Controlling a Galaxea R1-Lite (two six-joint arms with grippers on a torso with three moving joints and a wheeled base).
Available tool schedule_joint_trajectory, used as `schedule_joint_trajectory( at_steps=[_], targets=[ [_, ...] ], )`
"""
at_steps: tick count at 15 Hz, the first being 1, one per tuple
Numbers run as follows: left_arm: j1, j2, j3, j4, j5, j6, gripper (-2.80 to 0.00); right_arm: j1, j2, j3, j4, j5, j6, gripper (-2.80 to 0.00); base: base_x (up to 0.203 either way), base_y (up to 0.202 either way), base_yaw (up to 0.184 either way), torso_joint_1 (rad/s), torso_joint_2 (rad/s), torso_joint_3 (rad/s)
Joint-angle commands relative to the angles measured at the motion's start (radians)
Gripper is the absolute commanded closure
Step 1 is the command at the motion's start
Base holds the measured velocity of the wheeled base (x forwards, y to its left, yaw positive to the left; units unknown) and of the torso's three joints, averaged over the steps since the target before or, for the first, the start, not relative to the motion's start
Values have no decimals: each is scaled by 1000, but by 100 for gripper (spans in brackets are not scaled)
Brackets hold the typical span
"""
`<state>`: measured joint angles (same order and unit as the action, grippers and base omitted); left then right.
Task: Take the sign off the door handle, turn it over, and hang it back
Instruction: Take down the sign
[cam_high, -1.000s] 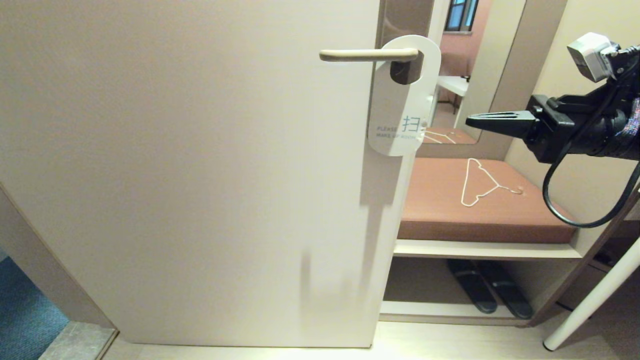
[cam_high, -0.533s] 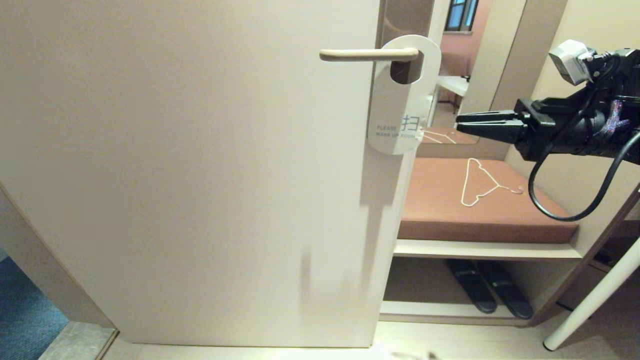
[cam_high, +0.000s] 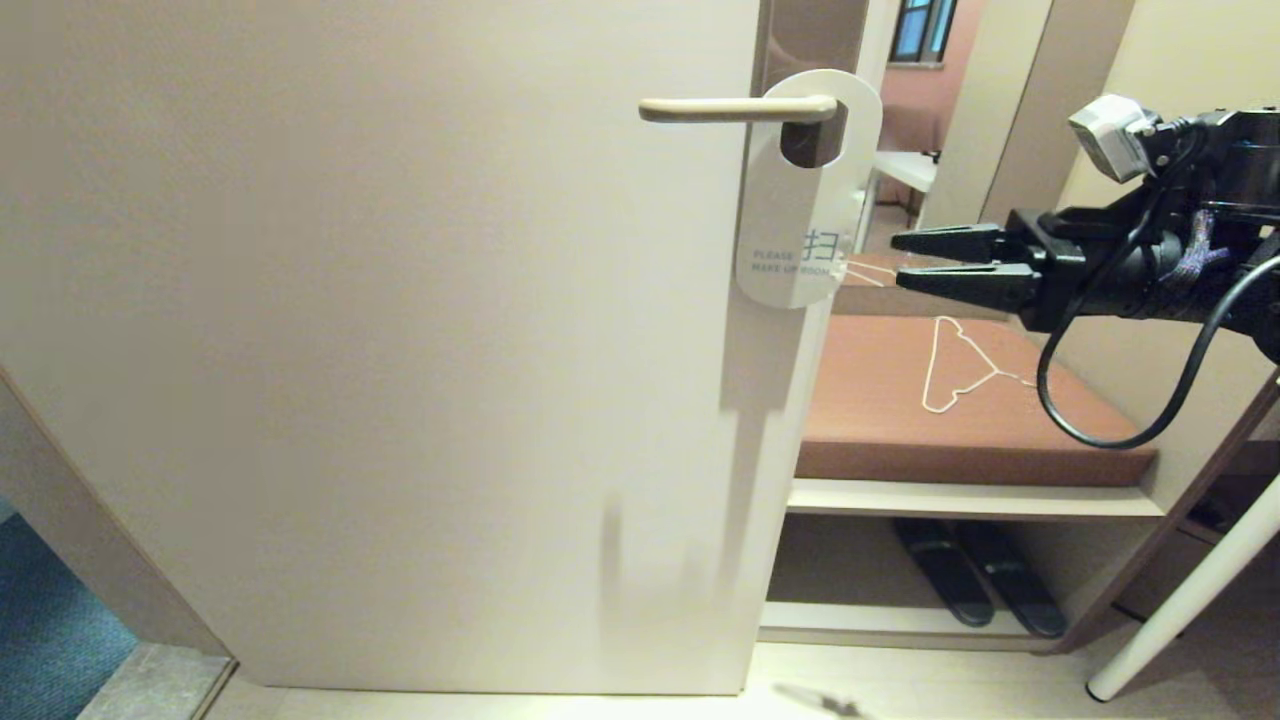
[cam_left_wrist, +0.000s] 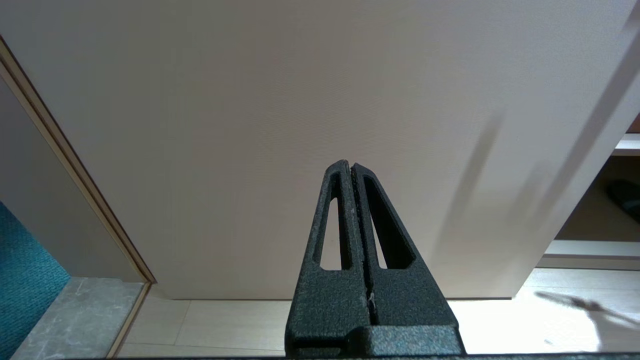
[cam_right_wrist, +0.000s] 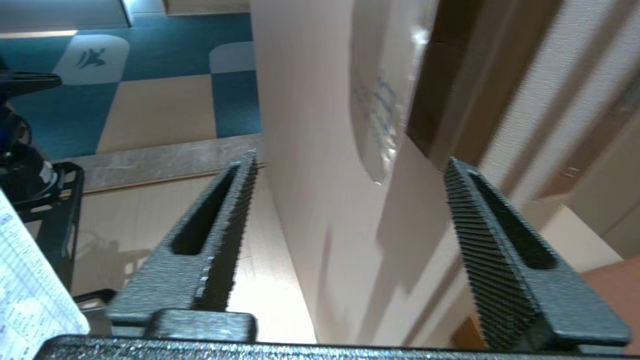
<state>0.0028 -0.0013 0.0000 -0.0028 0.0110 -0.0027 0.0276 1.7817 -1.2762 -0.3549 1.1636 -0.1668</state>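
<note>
The door (cam_high: 400, 350) carries the door handle (cam_high: 735, 109), where the sign (cam_high: 800, 215) hangs, white face outward. The right hand (cam_high: 895, 260), fingers spread, sits just beside the sign's lower edge. The left hand (cam_left_wrist: 350, 167) is parked, closed.

The sign (cam_high: 800, 200) reads "PLEASE MAKE UP ROOM" beside a blue Chinese character.

Warm, even indoor light washed the door (cam_high: 400, 350), with soft vertical shadows low on the panel under the sign (cam_high: 805, 190). Glare bloomed on the floor (cam_left_wrist: 500, 320), and the right wrist view was smeared with blur.
</note>
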Motion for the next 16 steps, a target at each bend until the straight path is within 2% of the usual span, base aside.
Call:
schedule_joint_trajectory(
  at_steps=[1, 5, 12, 16],
  targets=[
    [0, 1, 0, 0, 0, 0, 0, 16, 6, -4, -3, 7, -1, -280, 0, 0, 0, 0, 0, 0],
    [0, 1, 0, 0, 0, 0, 0, 53, 27, -20, -6, 7, -2, -280, 0, 0, 0, 0, 0, 0],
    [0, 1, 0, 0, 0, 0, 0, 68, 63, -58, -4, 8, 4, -280, 0, 0, 0, 0, 0, 0],
    [0, 1, 0, 0, 0, 0, 0, 100, 88, -128, -3, 8, 53, -280, 0, 0, 0, 0, 0, 0]
  ],
)
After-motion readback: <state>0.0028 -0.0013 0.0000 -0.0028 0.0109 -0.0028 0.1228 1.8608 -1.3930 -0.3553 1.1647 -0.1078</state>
